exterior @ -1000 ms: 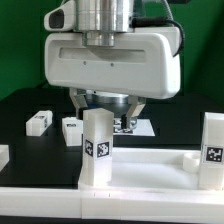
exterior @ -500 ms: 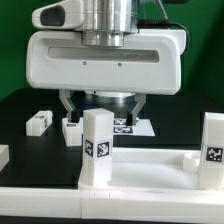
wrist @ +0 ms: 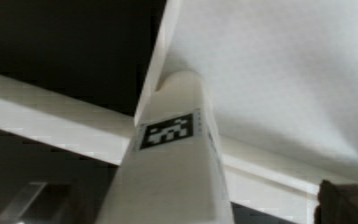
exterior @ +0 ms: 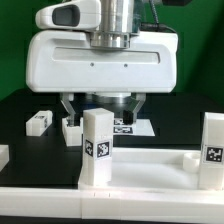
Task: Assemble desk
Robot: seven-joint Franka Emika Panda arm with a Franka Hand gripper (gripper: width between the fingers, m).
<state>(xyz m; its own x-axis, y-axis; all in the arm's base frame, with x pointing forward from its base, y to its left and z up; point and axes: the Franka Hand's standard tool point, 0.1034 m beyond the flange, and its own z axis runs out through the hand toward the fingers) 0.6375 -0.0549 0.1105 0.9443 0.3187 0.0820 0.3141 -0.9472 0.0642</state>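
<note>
White plastic housing of the arm's gripper [exterior: 102,113] now fills the upper half of the exterior view. A second ago it sat about as high. Since then the height has barely altered, but the whole gripper has turned a good way round.

The dark fingers [exterior: 68,106] are spread wide, one on each side of the top of the nearer white square plastic leg [exterior: 97,148], and they grip nothing. The wrist view agrees: it looks down along that tagged leg [wrist: 167,135], with a finger [wrist: 345,195] well off to the side and daylight between the two.

This leg stands upright at a corner of the large white rectangular plastic tabletop panel [exterior: 150,168], which lies on the black counter [exterior: 20,140] at the front of the scene. A second tagged white upright leg [exterior: 213,150] stands at the panel's corner toward the exterior view's right. Two loose white legs [exterior: 40,121] [exterior: 70,130] lie behind on the counter, near the flat printed marker board [exterior: 135,127].

The position looks like an approach to grasp the standing leg, probably to seat or twist it into its socket. Closing squarely on its flat faces would be the thing to get right.
</note>
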